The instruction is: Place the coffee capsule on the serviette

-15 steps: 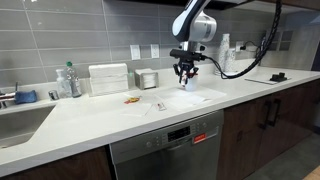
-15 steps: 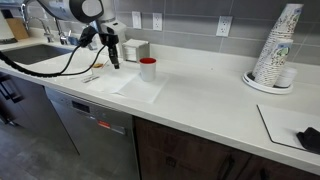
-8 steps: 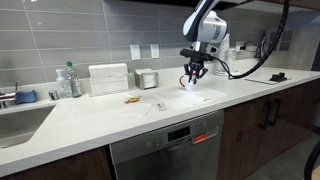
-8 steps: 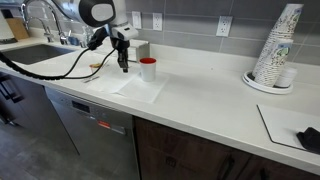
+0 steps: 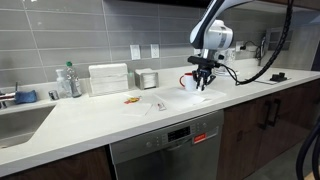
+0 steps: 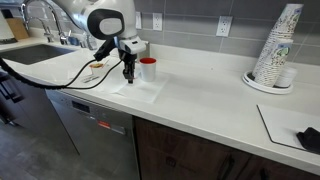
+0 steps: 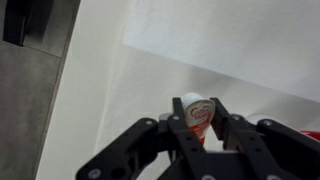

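My gripper (image 7: 197, 118) is shut on the coffee capsule (image 7: 197, 110), a small whitish pod with red print, held between the fingers in the wrist view. The serviette (image 7: 240, 40) is the flat white sheet on the counter beyond the capsule. In both exterior views the gripper (image 5: 203, 84) (image 6: 127, 76) hangs just above the serviette (image 5: 207, 97) (image 6: 142, 90), next to the red mug (image 6: 148, 68). The capsule is too small to make out in the exterior views.
A white upright box (image 5: 108, 78), a bottle (image 5: 71, 80) and a sink (image 5: 20, 118) lie along the counter. A small orange item (image 5: 131, 99) and a pale scrap (image 5: 160, 105) lie nearby. A cup stack (image 6: 275, 50) stands far along the counter.
The arm has carried the shut gripper along the counter, away from the orange item and toward the red mug, and lowered it over the serviette.
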Robot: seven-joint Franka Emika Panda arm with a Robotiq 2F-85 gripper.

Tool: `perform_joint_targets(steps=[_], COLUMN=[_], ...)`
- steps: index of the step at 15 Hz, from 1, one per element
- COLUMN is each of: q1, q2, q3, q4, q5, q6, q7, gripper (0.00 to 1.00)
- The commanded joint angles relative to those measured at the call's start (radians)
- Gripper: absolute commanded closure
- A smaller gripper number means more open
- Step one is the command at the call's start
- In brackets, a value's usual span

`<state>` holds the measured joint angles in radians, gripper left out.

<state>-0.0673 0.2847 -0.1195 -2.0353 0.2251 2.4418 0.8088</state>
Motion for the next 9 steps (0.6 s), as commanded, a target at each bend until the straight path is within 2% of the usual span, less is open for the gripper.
perform_joint_targets(steps=[1, 2, 3, 6, 9], q1=[0.002, 0.008, 0.016, 0.043, 0.091], q2=[0.032, 0.034, 0.023, -0.052, -0.161], q3=[-0.014, -0.018, -0.021, -0.009, 0.031], q4=[-0.001, -0.002, -0.009, -0.058, -0.129], q5=[0.007, -0.001, -0.014, -0.045, -0.109], q6=[0.029, 0.031, 0.03, 0.013, -0.021], q7=[0.022, 0.033, 0.044, 0.039, -0.027], gripper=[0.64, 0.5, 0.41, 0.21, 0.01])
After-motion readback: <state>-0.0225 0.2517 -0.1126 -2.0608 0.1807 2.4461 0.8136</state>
